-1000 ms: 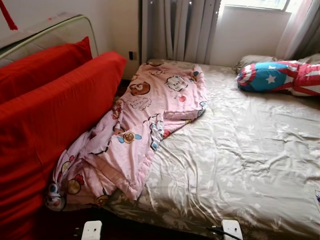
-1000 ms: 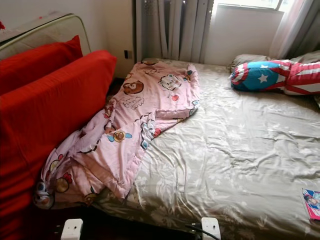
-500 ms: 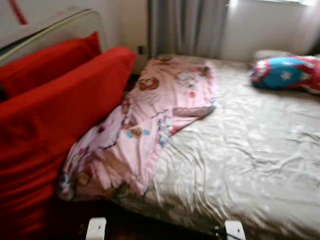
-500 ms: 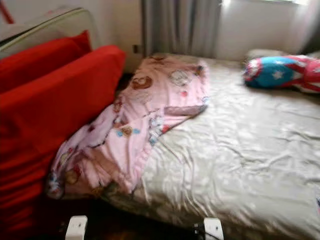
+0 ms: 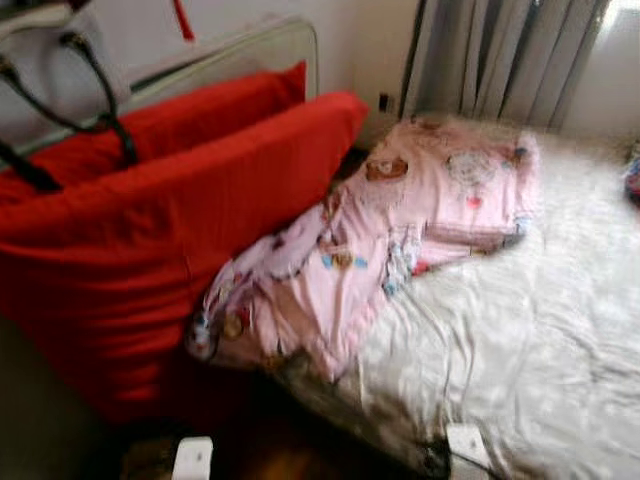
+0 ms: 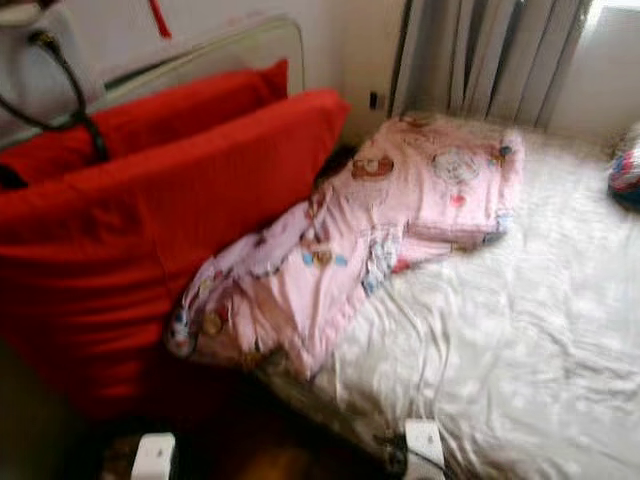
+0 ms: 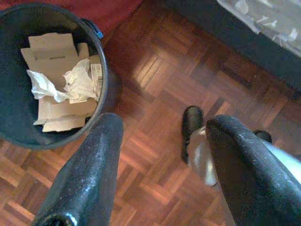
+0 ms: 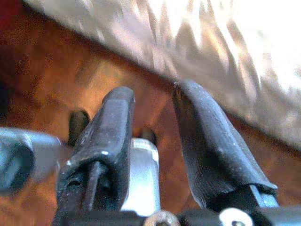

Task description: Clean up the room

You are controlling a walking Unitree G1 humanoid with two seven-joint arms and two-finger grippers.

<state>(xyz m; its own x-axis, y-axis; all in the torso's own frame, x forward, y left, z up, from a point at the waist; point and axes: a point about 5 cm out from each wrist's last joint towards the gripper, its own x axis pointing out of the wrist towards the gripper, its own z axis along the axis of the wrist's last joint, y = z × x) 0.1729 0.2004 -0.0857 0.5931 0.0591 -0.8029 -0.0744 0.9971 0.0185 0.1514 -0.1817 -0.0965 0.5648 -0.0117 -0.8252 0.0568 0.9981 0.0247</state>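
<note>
With both arms moving: left gripper (image 7: 162, 165) spread and empty above parquet floor (image 7: 155, 89), beside black waste bin (image 7: 11, 101) holding cardboard scraps; right gripper (image 8: 155, 141) spread, near bed (image 5: 530, 340) edge. Pink cartoon quilt (image 5: 390, 250) crumpled against red cushions (image 5: 190, 210). Risks: kicking bin, snagging quilt; views blurred.

A bed (image 5: 520, 350) with a pale satin sheet carries a crumpled pink cartoon-print blanket (image 5: 400, 240) from about 12 o'clock down to 9 o'clock, spilling over its edge. The parquet floor (image 7: 160, 94) holds a dark wastebasket (image 7: 101, 84) containing cardboard and crumpled paper.
</note>
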